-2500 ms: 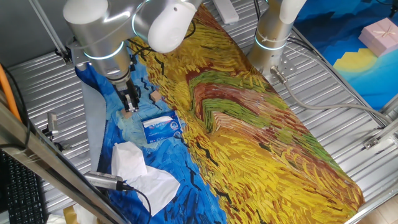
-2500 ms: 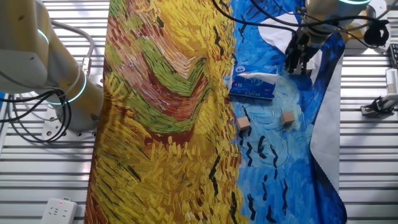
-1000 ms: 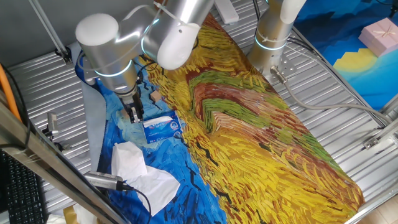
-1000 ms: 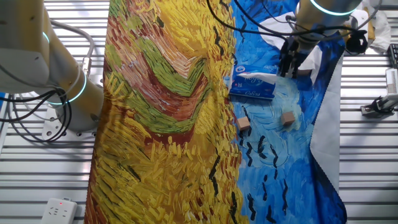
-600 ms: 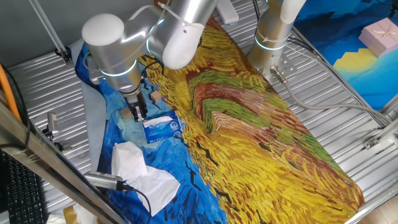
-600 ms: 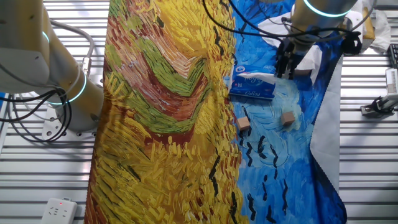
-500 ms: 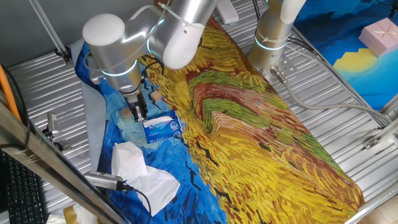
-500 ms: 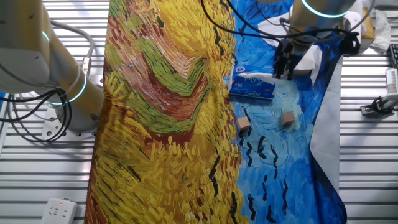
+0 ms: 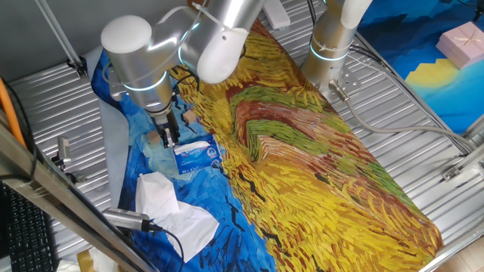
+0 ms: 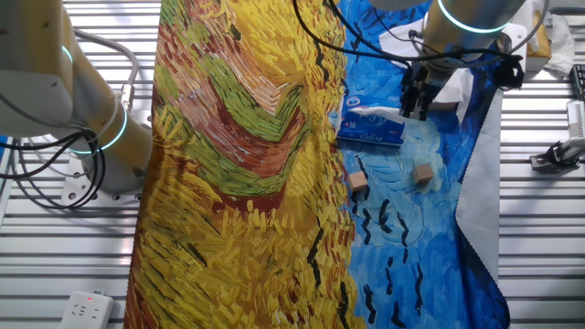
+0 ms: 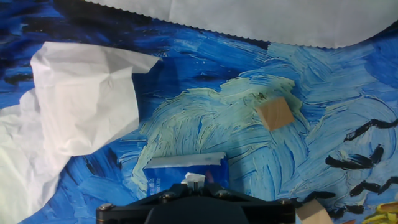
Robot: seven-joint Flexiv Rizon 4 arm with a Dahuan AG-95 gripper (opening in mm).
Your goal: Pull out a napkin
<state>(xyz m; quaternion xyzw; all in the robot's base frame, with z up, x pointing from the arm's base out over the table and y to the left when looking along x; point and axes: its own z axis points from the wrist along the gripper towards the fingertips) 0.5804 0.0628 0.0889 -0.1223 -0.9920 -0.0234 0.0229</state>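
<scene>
Moved closer to the tissue pack (image 10: pixel 370 121) since the earlier frames, now low over its end.

Gripper (image 10: pixel 413 111) hanging just above the napkin (image 10: pixel 382 111), which sticks out of the pack's slot on the blue cloth (image 10: pixel 402 228); fingers close together, grip on the sheet impossible to tell. Bigger white tissue wad (image 9: pixel 168 202) lying apart; wooden block (image 11: pixel 275 114) near the pack.

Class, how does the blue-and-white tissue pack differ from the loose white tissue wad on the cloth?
The tissue pack is printed blue and white; the tissue wad is plain white. The pack is a compact flat rectangle; the wad sprawls crumpled and looks larger. Both lie on the blue part of the cloth.
</scene>
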